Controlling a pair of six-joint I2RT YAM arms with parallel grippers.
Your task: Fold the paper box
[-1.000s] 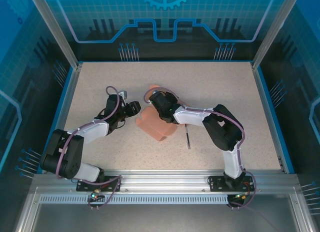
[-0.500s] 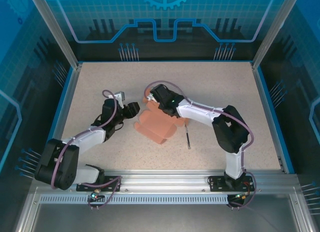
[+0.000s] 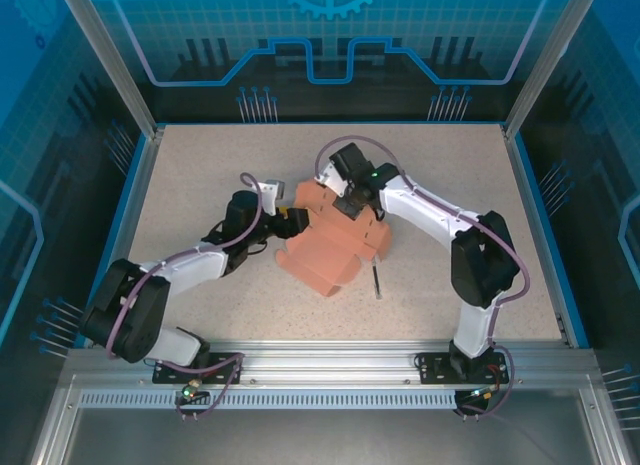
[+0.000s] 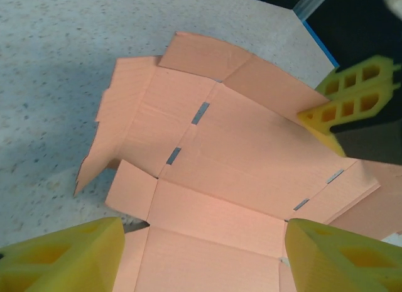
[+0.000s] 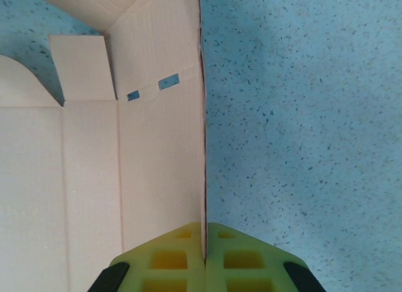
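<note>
**Raising one wall of the blank, left hand not yet committed**

I am holding the right gripper (image 5: 205, 242) with its yellow fingers pressed together on the edge of one panel of the salmon-pink thin cardboard box blank (image 5: 94, 179). The wrist view shows that panel standing on edge between the pads. The blank is lying opened out near the middle of the speckled beige table (image 3: 200, 165), with its creases, flaps and small cut slots (image 4: 200, 113) facing up.

I am hovering the left gripper (image 4: 201, 242) over the blank's left side with the fingers spread wide. I cannot tell whether either finger is touching the card.

As I read it, I am working on the first wall fold. Next, I judge that the left gripper has to pin the base panel beside the crease, so that the right can tip its panel upright without dragging the whole sheet.

The two grippers are sitting close together over the blank, so that is the tight spot. A thin dark pen-like stick (image 3: 375, 280) is lying just beside the blank's near right edge. The table is offering open room on the far side, and to the left and right.
</note>
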